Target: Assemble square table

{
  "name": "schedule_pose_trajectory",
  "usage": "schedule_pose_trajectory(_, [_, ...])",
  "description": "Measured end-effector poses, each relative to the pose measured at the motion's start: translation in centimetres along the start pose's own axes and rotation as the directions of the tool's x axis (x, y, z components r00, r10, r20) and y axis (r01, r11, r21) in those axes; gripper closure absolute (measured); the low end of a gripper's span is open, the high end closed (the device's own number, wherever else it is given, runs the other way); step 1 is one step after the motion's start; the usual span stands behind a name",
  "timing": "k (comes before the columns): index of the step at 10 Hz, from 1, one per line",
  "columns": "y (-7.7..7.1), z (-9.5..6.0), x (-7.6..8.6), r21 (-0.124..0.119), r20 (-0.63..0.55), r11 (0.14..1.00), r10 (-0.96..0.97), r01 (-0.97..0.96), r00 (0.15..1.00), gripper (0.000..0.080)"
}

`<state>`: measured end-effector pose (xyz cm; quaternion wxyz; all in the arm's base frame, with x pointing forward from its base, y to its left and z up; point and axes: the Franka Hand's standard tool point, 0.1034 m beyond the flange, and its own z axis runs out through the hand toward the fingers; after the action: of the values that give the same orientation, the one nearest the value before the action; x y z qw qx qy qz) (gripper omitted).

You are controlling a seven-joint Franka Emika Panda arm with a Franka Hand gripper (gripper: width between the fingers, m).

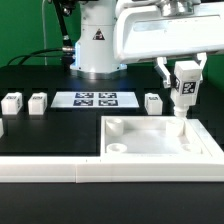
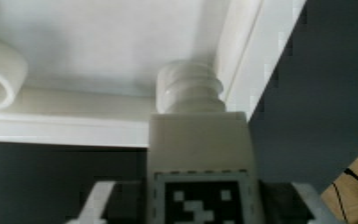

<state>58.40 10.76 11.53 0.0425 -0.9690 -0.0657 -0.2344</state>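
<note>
The fingers (image 1: 163, 72) are closed on a leg (image 1: 184, 88), one on each side. They hold it upright in the upper right of the exterior view, with its tag facing the camera. In the wrist view the fingers (image 2: 101, 203) flank the tagged block of the leg (image 2: 197, 150), and the leg's narrow ribbed tip points down into a corner of the tabletop (image 2: 247, 50), close against the raised rim. The tip is not seated in that corner's socket, but I cannot tell whether it is touching it.

The tabletop (image 1: 111, 135) lies open side up at the lower right of the exterior view, and the held leg stands over its near right corner. A round socket (image 1: 118, 148) shows in its near left corner. The near edge of the tabletop lies against the white wall (image 1: 60, 170) that runs along the bottom of the frame.

Three loose legs (image 1: 38, 102) stand in a row on the black counter (image 1: 50, 135) across the middle of the frame, two at the left and one just left of the held leg. The marker board (image 1: 95, 99) lies flat between them. The arm's base (image 1: 97, 45) stands behind it at top centre.
</note>
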Motion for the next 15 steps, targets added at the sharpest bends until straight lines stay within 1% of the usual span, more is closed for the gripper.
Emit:
schedule_pose_trajectory(1, [0.3, -0.1, 0.7, -0.001, -0.006, 1.0, 0.001, -0.001, 1.0, 0.0512])
schedule_pose_trajectory(5, [0.2, 0.0, 0.4, -0.001, -0.002, 1.0, -0.001, 0.001, 1.0, 0.0512])
schedule_pose_trajectory(6, [0.2, 0.6, 0.8, 0.001, -0.004, 1.0, -0.001, 0.001, 1.0, 0.0512])
schedule_pose_trajectory(7, [0.3, 1.3, 1.8, 0.002, -0.014, 1.0, -0.003, 0.003, 1.0, 0.0512])
schedule_pose_trajectory(8, [0.5, 1.8, 2.5, 0.002, -0.021, 1.0, -0.01, 0.01, 1.0, 0.0512])
schedule_pose_trajectory(10, [0.6, 3.2, 2.9, 0.002, -0.034, 1.0, -0.014, 0.015, 0.999, 0.0512])
schedule_pose_trajectory(11, [0.9, 3.7, 3.1, -0.007, -0.072, 1.0, -0.03, 0.03, 0.997, 0.0512])
schedule_pose_trajectory(15, [0.7, 3.9, 2.8, -0.006, -0.067, 1.0, -0.029, 0.029, 0.997, 0.0512])
